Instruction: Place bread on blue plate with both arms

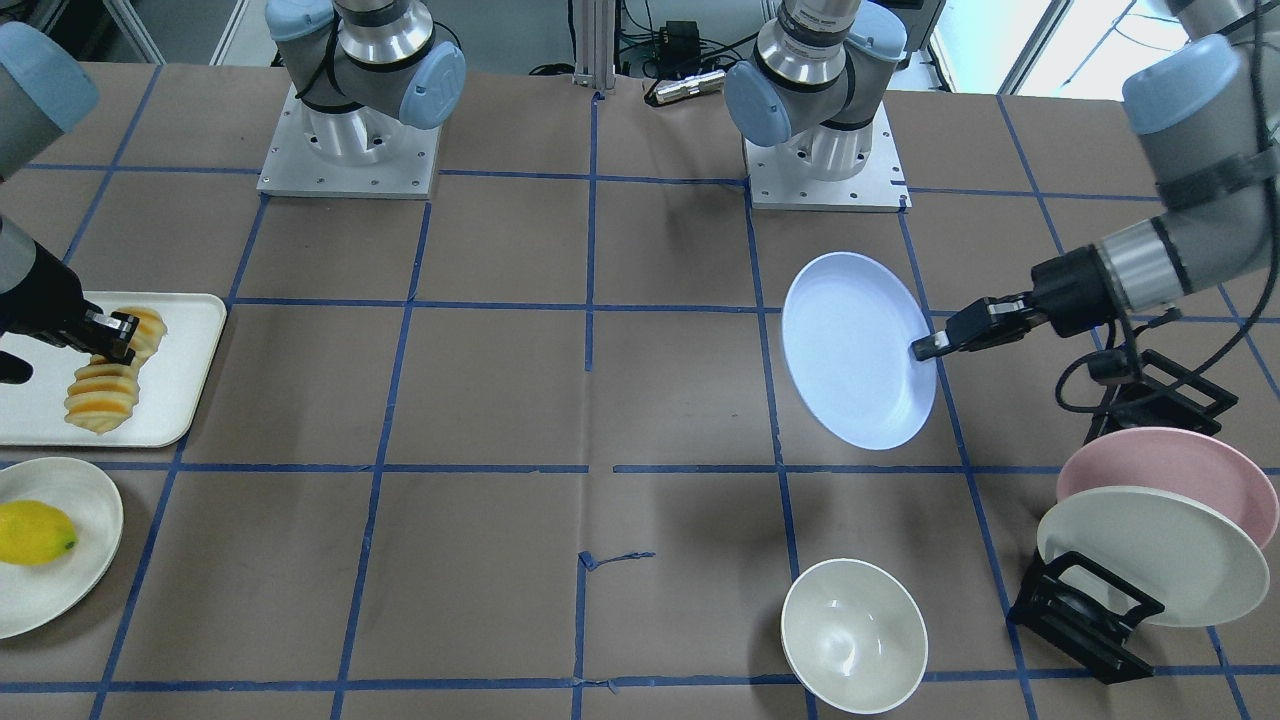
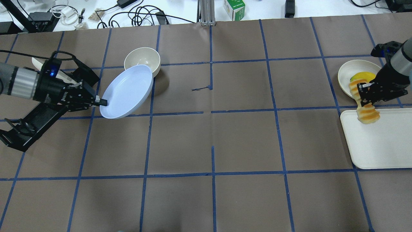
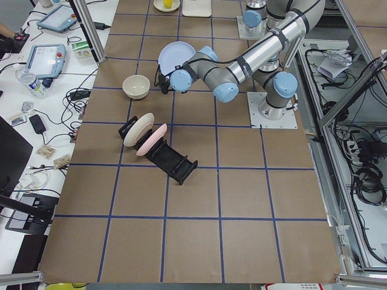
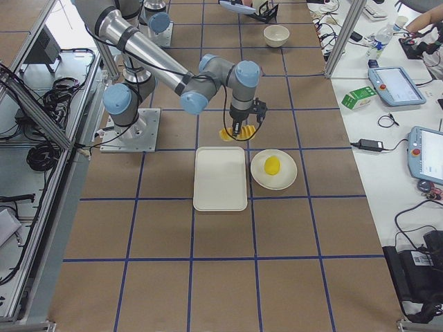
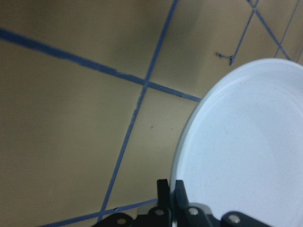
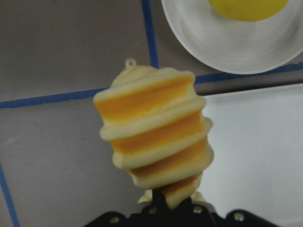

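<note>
My left gripper [image 1: 921,349] is shut on the rim of the blue plate [image 1: 858,350] and holds it tilted above the table, on the robot's left side. In the overhead view the plate [image 2: 127,91] hangs from this gripper [image 2: 103,102] just in front of a bowl. The left wrist view shows the plate [image 5: 246,142] pinched between the fingers. My right gripper [image 1: 120,335] is shut on the bread [image 1: 105,390], a sliced orange-yellow loaf, and holds it by its middle over the tray's edge. The loaf also shows in the overhead view [image 2: 365,108] and the right wrist view [image 6: 156,137].
A white tray [image 1: 185,345] lies under the bread. Beside it a cream plate [image 1: 95,505] holds a lemon [image 1: 35,532]. A cream bowl [image 1: 853,635] stands near the blue plate. A black rack [image 1: 1085,610] holds a pink plate [image 1: 1180,465] and a cream-white plate [image 1: 1160,550].
</note>
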